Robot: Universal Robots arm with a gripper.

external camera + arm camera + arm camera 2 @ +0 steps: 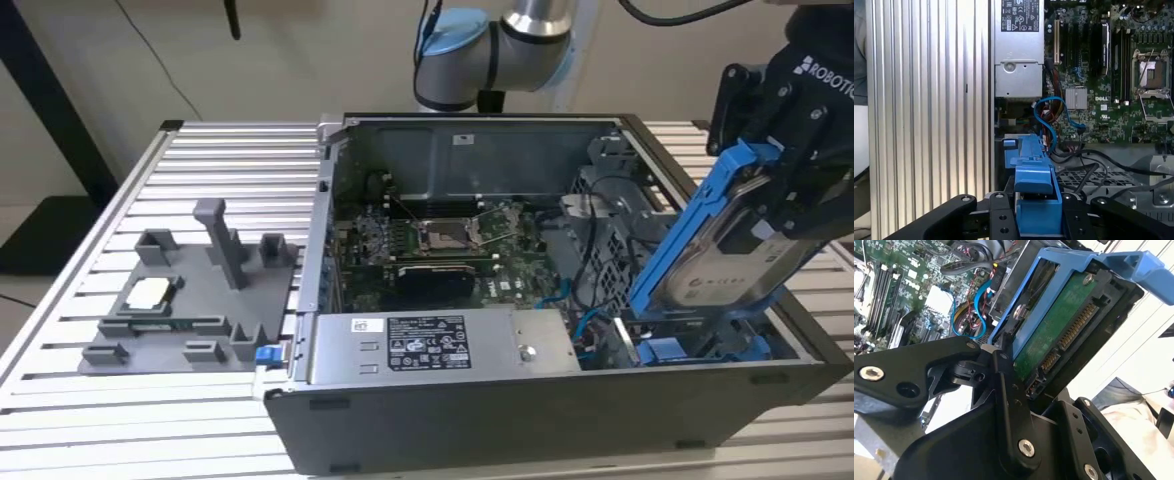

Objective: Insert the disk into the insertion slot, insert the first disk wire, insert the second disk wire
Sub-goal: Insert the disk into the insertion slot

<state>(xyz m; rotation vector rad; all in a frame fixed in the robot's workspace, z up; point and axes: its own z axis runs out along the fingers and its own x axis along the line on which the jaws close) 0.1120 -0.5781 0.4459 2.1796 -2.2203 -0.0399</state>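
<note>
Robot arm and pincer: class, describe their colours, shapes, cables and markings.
The arm is a silver tube with light-blue joint caps; a black cable runs beside it. The pincer is black, built of hinged link bars with silver bolts, bearing white lettering.

A blue-framed silver disk tilts over a dark open computer case on the ribbed metal worktop; a grey plastic fixture lies at the exterior view's left.

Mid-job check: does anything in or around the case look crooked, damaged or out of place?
The disk is the one thing askew: held in the gripper, it leans steeply, lower end down by the insertion slot, upper end sticking out above the case. No damage or spills visible.
</note>
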